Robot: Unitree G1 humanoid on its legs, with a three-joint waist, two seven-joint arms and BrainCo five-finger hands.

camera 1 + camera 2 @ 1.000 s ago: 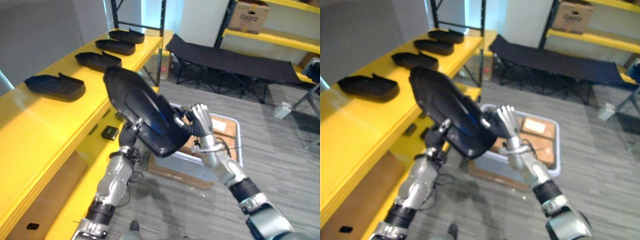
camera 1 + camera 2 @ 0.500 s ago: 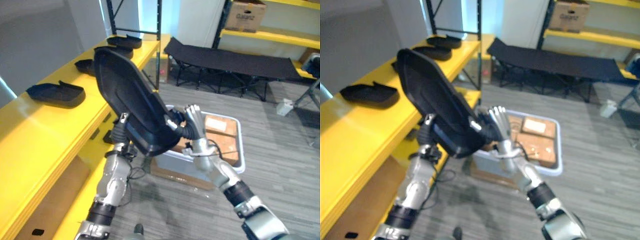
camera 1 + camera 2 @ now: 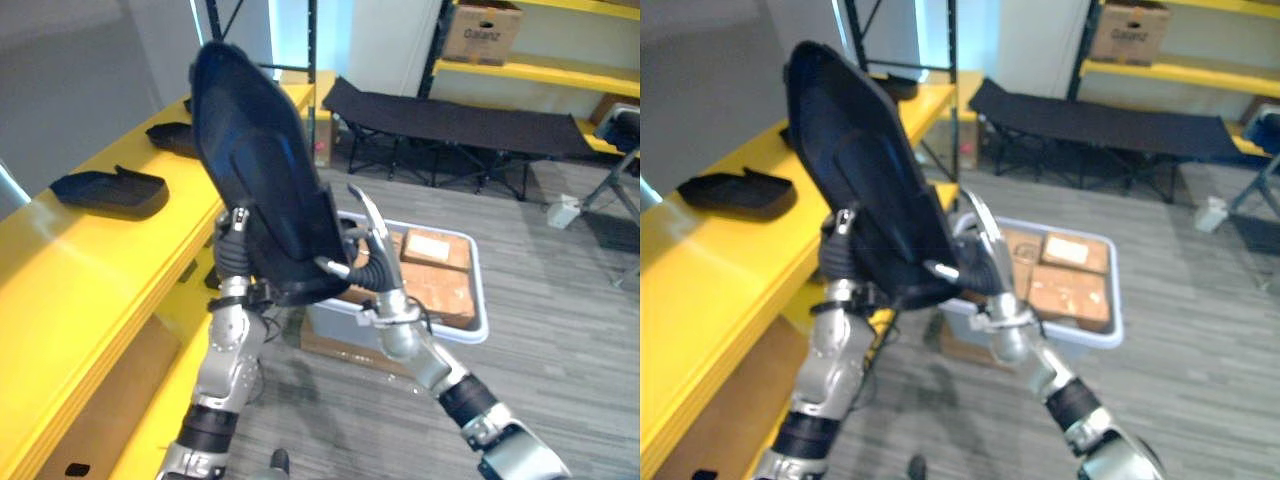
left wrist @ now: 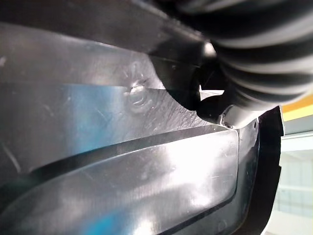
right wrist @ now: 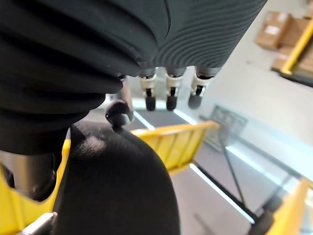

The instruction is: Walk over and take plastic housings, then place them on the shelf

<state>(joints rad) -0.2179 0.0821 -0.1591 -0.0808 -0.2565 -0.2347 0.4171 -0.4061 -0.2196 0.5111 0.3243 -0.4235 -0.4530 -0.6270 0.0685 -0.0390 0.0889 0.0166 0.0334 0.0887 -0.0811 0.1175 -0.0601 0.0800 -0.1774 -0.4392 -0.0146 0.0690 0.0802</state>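
Fingers (image 3: 366, 212) of the right hand (image 3: 375, 268) are opening to let go of the black housing (image 3: 262, 170). It has been lifted higher and tipped more upright beside the yellow shelf (image 3: 90, 260). The left hand (image 3: 237, 225) is in plain view, gripping the housing by its left edge.

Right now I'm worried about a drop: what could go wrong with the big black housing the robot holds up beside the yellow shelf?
The housing stands steeply tilted, and the right robot hand is opening to let go, leaving the left hand to hold it; it may slip and fall toward the bin below. Swung onto the shelf, it could also knock the nearest housing lying there.
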